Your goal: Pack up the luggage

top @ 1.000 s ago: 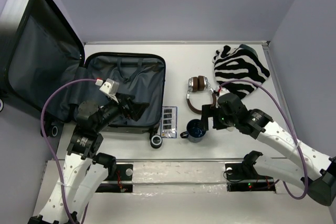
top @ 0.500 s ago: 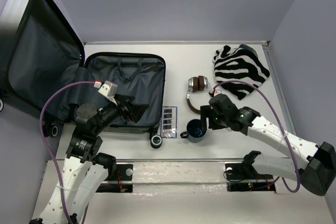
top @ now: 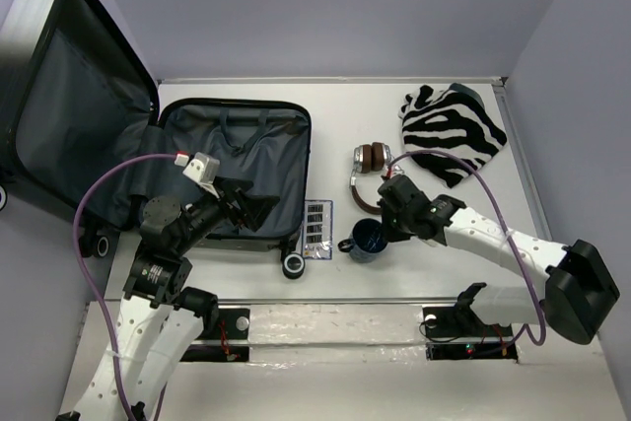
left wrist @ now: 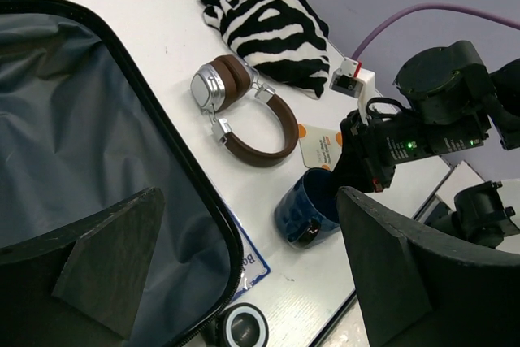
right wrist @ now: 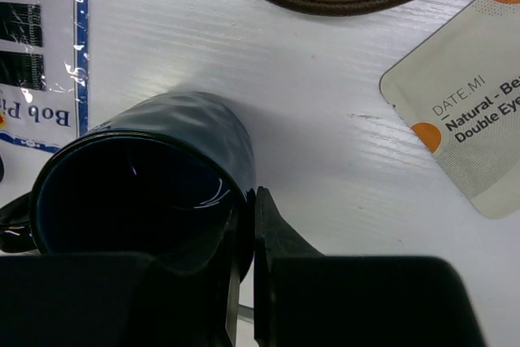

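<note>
Your right fingers (top: 383,227) slid left, now pinching the rim of the dark blue ceramic mug (top: 366,242); left fingers (top: 254,206) gape above the open grey-lined hard-shell suitcase (top: 237,140), bench (top: 335,120) left. Nearby: one brown headphone set (top: 367,173), one white sachet (right wrist: 471,119).

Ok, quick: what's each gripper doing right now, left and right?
Left gripper: open, holding nothing, above the luggage.
Right gripper: closed on the rim of the blue mug.
</note>
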You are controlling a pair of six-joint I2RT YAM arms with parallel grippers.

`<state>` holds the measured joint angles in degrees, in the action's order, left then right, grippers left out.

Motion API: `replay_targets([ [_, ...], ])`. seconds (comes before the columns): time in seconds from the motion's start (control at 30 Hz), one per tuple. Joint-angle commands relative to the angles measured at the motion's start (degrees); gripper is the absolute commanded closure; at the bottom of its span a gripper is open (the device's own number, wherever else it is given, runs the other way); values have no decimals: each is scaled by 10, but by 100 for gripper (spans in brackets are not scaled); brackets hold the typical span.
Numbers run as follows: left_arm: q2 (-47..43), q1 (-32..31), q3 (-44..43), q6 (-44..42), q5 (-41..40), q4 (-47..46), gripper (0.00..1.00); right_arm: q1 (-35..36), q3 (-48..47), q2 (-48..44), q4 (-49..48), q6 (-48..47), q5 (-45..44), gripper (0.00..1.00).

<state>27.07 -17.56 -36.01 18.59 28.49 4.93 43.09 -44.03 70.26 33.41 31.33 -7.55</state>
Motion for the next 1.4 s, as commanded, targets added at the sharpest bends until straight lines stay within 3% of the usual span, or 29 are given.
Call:
replay_targets([
  [0.0, -12, -1, 7, 6, 7, -37, 1, 4, -48, -27, 2, -8, -16, 93],
  [0.2, -20, 0, 4, 10, -18, -30, 1, 4, -167, -88, 14, -34, 20, 93],
  [0.33, -31, 5, -5, 32, -107, 1, 1, 10, -245, -30, -50, -53, 70, 93],
  [0.47, -40, 14, -16, 44, -185, 28, 1, 23, -319, 85, -168, -70, 135, 93],
  [0.53, -46, 16, -23, 45, -232, 41, 1, 23, -400, 182, -200, -79, 145, 93],
  [0.7, -68, 16, -33, 52, -304, 69, 1, 53, -560, 382, -228, -108, 81, 93],
  [0.97, -59, 15, -32, 49, -291, 66, 1, 110, -759, 589, -287, -170, -92, 93],
  [1.07, -61, 15, -33, 48, -295, 68, 1, 138, -786, 631, -289, -194, -145, 93],
  [1.2, -62, 15, -34, 50, -298, 69, 1, 165, -712, 613, -323, -212, -160, 67],
  [1.37, -60, 16, -33, 51, -295, 68, 1, 179, -612, 540, -328, -182, -149, 46],
])
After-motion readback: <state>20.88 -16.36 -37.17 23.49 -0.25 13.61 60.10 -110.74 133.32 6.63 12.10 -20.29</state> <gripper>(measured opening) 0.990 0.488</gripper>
